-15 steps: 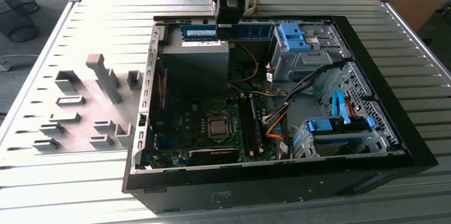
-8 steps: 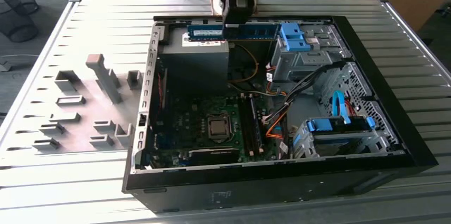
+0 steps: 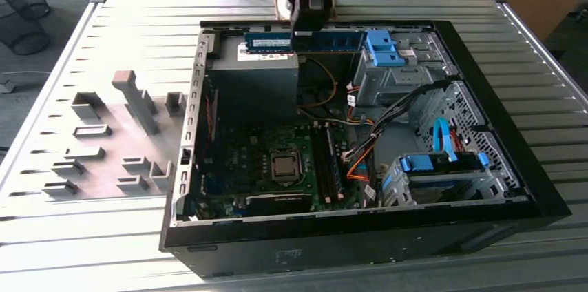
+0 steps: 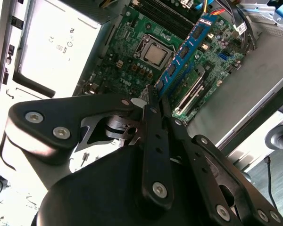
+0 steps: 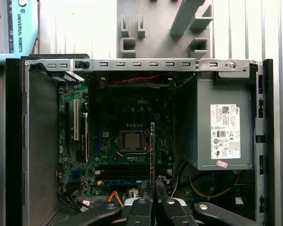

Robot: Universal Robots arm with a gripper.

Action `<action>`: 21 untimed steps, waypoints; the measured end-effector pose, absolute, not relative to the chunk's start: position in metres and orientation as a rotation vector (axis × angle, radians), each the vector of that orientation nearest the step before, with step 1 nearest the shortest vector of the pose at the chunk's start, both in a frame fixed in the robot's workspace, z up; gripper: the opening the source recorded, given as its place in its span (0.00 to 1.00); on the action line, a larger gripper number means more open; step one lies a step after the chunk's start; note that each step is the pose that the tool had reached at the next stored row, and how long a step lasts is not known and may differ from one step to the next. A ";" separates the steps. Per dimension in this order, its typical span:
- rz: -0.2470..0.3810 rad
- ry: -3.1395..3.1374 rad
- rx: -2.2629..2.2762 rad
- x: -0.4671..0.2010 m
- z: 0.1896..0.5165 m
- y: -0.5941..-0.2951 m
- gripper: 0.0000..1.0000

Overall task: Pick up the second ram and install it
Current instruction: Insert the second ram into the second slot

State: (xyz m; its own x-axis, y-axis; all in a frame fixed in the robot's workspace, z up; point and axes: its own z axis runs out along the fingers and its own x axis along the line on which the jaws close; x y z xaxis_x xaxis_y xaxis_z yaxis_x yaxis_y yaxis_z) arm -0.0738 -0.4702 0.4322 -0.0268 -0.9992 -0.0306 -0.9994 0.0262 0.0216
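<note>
One gripper (image 3: 306, 32) clamps the second ram (image 3: 337, 41) near mid-length beneath it, the long axis level, ends jutting either side.

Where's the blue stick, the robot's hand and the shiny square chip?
second ram (image 4: 184, 51): second wrist view, middle of the stick
hand (image 4: 157, 94): second wrist view, between its fingertips
square chip (image 4: 154, 54): second wrist view, its metal top

Open computer case (image 3: 368, 238) on slatted table (image 3: 138, 37); grey holders (image 3: 89, 130).
</note>
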 end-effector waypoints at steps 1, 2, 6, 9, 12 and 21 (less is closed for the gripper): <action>0.057 2.246 -2.187 -0.074 0.432 -0.470 0.14; 0.057 2.246 -2.187 -0.074 0.432 -0.470 0.14; 0.056 2.280 -2.152 -0.074 0.432 -0.470 0.14; 0.055 2.336 -2.090 -0.074 0.431 -0.470 0.14; 0.054 2.393 -2.024 -0.074 0.430 -0.470 0.14; 0.052 2.525 -1.853 -0.074 0.425 -0.470 0.14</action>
